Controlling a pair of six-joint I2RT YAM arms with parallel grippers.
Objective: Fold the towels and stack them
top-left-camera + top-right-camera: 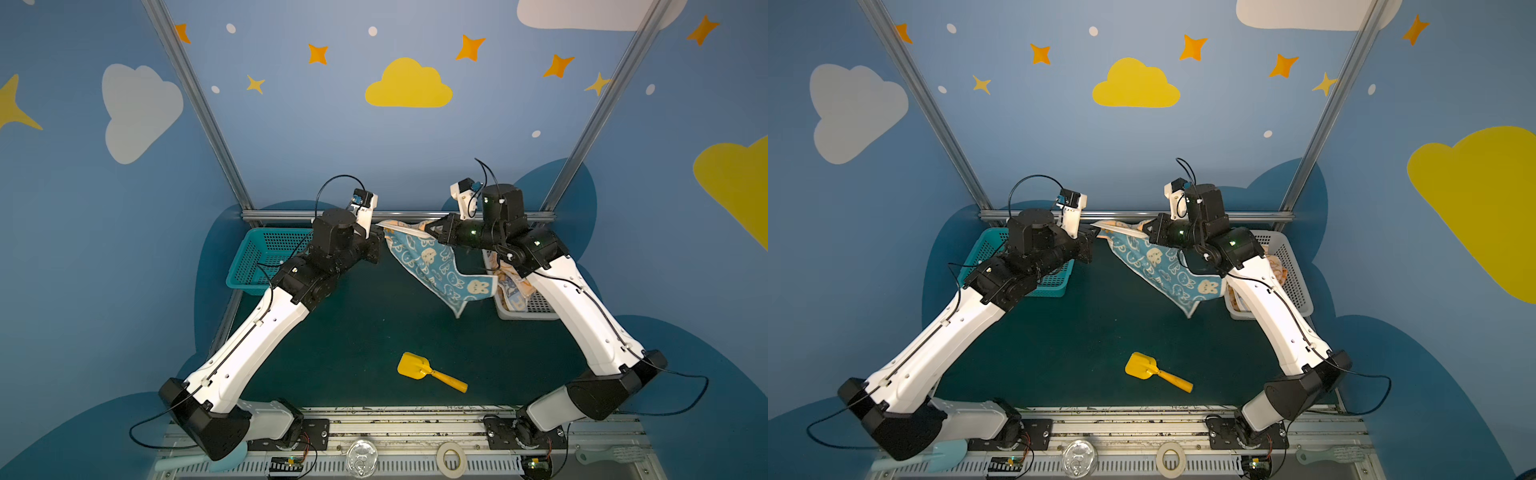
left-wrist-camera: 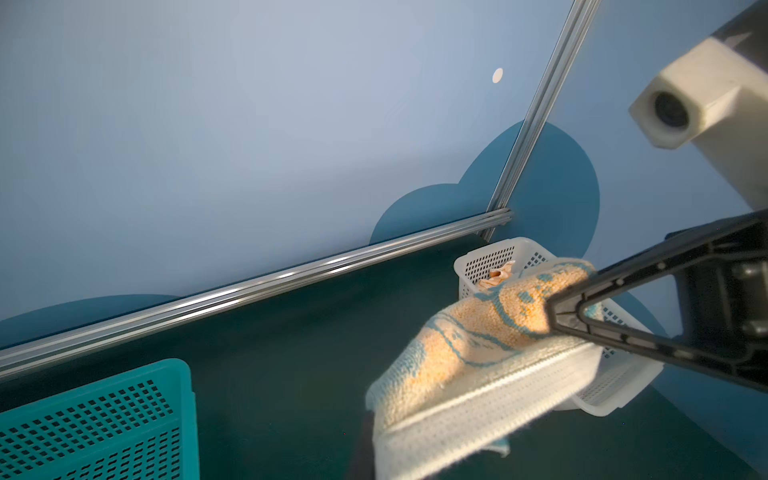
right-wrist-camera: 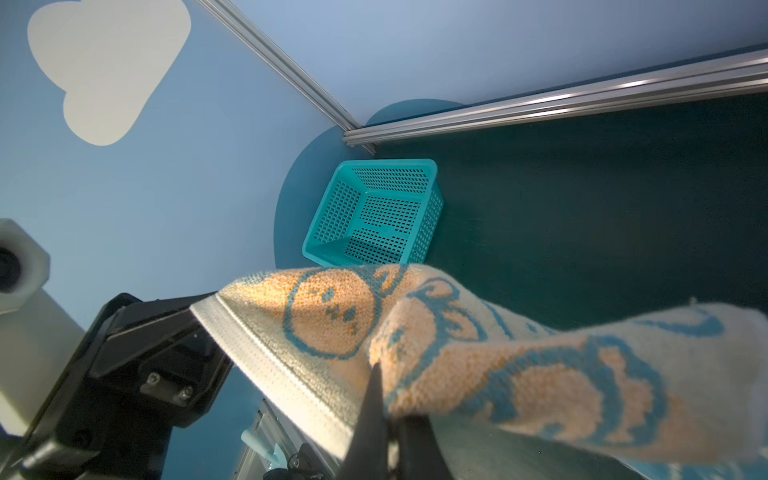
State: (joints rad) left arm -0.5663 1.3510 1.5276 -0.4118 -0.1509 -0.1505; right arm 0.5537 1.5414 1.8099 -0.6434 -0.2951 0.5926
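Both arms are up at the back of the tabletop [image 1: 353, 332], sharing one blue-and-cream towel [image 1: 432, 266]. The left gripper [image 1: 377, 226] is clamped on one end of its white hem and the right gripper [image 1: 428, 229] is pinched on the cloth a short way along. The rest hangs in the air below them, one corner pointing down toward the front. By my reckoning the job has barely started. I can see no folded towel on the tabletop, no stack, and nothing in the teal basket [image 1: 257, 249]. The orange-and-cream towels [image 1: 513, 289] lie crumpled in the white basket [image 1: 1293, 270] under the right arm. This first one needs laying flat and folding (the yellow toy shovel [image 1: 415, 365] sits well clear, nearer the front), then the others.
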